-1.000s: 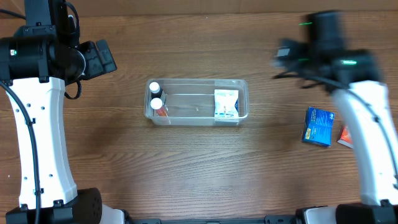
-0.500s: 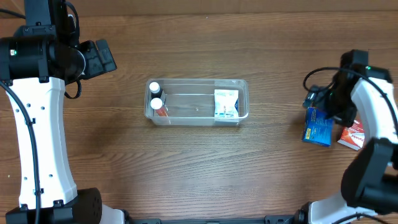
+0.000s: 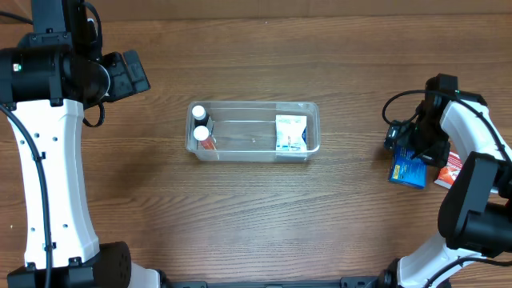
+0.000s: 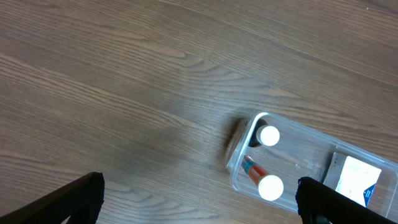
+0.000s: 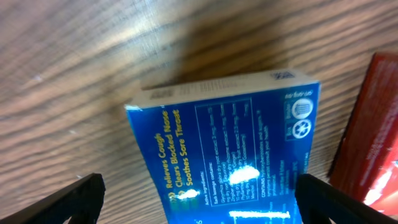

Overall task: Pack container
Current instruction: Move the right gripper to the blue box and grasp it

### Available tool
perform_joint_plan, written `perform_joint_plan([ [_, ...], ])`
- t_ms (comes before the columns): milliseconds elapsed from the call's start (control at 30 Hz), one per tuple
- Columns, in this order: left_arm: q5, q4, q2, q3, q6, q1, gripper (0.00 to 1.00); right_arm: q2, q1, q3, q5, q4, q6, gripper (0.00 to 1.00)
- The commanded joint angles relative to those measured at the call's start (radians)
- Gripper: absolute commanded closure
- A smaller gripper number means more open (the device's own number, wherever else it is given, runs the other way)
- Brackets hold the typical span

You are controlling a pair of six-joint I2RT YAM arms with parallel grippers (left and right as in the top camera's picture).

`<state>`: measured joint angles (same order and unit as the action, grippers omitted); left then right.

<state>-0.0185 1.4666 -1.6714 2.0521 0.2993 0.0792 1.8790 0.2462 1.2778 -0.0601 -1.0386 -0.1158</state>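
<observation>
The clear container (image 3: 240,132) lies at the table's middle. It holds two white-capped bottles (image 3: 198,113) at its left end and a white and blue packet (image 3: 290,133) at its right end. It also shows in the left wrist view (image 4: 239,152). My left gripper (image 3: 132,76) is open and empty, high above the table to the container's left (image 4: 199,208). My right gripper (image 3: 412,148) is open and low over a blue box (image 3: 410,171) lying on the table at the right. In the right wrist view its fingertips (image 5: 71,199) straddle that blue box (image 5: 230,143).
A red box (image 3: 449,172) lies just right of the blue box, touching or nearly touching it; it also shows in the right wrist view (image 5: 367,143). Bare wood surrounds the container on all sides.
My right arm swung from the back right down and outward to the blue box and now hovers low over it. The left arm and the container have not moved.
</observation>
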Motion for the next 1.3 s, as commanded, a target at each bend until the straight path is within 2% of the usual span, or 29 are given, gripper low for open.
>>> perform_joint_plan([
  [0, 0.008, -0.004, 0.014, -0.003, -0.016, -0.001, 0.00, 0.029, 0.000, -0.016, -0.004, 0.010, 0.013, 0.00],
  [233, 0.008, -0.002, 0.014, -0.003, -0.019, -0.001, 0.00, 0.077, 0.000, -0.016, 0.026, 0.012, 0.013, 0.01],
  [433, 0.008, 0.000, 0.014, -0.003, -0.031, -0.001, 0.00, 0.077, 0.000, -0.016, 0.026, 0.013, 0.012, 0.21],
  [467, 0.008, 0.000, 0.014, -0.003, -0.031, -0.001, 0.00, 0.077, 0.000, -0.016, 0.026, 0.013, 0.012, 0.21],
  [600, 0.008, 0.000, 0.014, -0.003, -0.031, -0.001, 0.00, 0.077, 0.000, -0.016, 0.026, 0.016, 0.012, 0.06],
  [900, 0.008, 0.000, 0.014, -0.003, -0.032, -0.001, 0.00, 0.063, 0.000, 0.003, 0.026, -0.013, 0.011, 0.02],
  [1267, 0.008, -0.001, 0.014, -0.003, -0.035, -0.001, 0.00, -0.103, 0.000, 0.059, 0.021, -0.040, 0.064, 0.02],
])
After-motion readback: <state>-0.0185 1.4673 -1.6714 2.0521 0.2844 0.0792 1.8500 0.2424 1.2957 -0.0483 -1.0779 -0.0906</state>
